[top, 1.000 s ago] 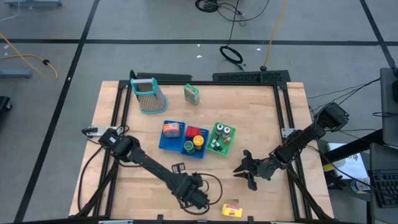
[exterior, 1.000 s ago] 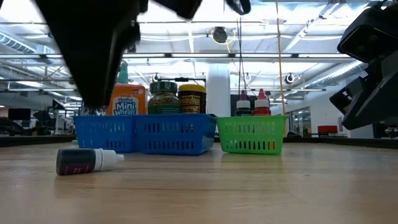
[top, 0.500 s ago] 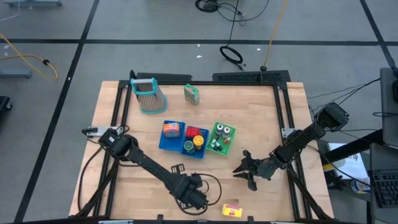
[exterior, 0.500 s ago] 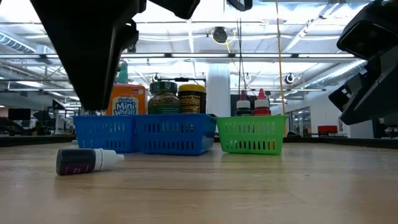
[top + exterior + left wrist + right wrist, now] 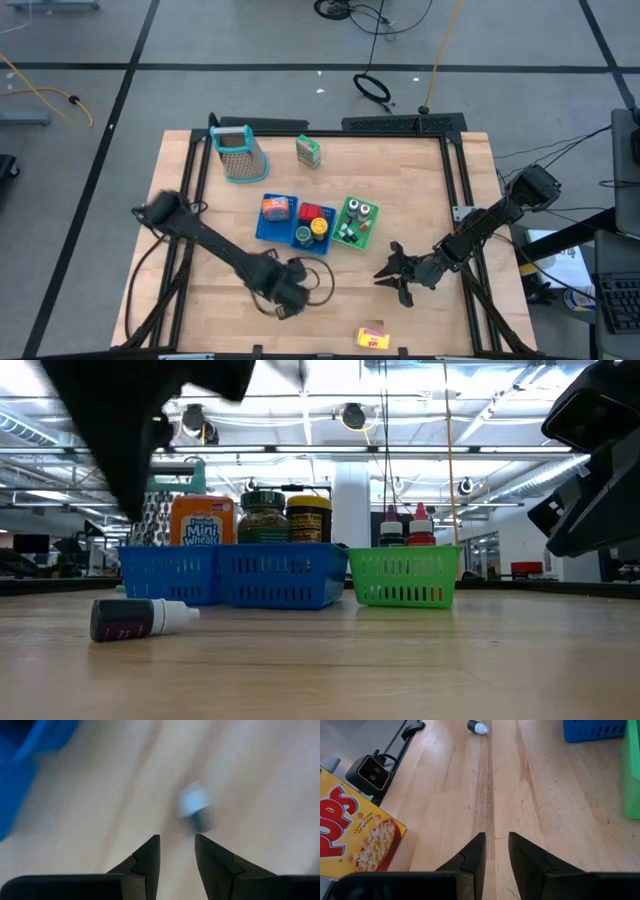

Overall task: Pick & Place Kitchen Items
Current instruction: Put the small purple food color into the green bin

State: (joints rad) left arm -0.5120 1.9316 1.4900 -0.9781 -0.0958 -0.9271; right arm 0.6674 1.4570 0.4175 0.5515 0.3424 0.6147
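A small dark bottle with a white cap [image 5: 140,618] lies on its side on the wood in front of the blue tray. It shows blurred just ahead of my left gripper's [image 5: 176,837] open fingers, apart from them [image 5: 197,811]. My left gripper [image 5: 284,303] is over the table's near middle. My right gripper [image 5: 386,275] hovers open near the table's near right part, over bare wood [image 5: 495,835]. A yellow cereal box [image 5: 372,338] lies flat near the near edge. A green carton [image 5: 308,151] stands near the far edge.
The blue tray [image 5: 270,232] holds an orange packet, a red can and a yellow bottle. The green tray [image 5: 344,212] beside it holds small bottles. The grater with the teal handle [image 5: 238,152] stands at the far left. A cable loop [image 5: 322,285] lies by my left gripper.
My left arm has swung quickly from beside the yellow box, away from the near edge, toward the table's left and the small bottle; it shows blurred. My right arm has kept still, and no object has moved.
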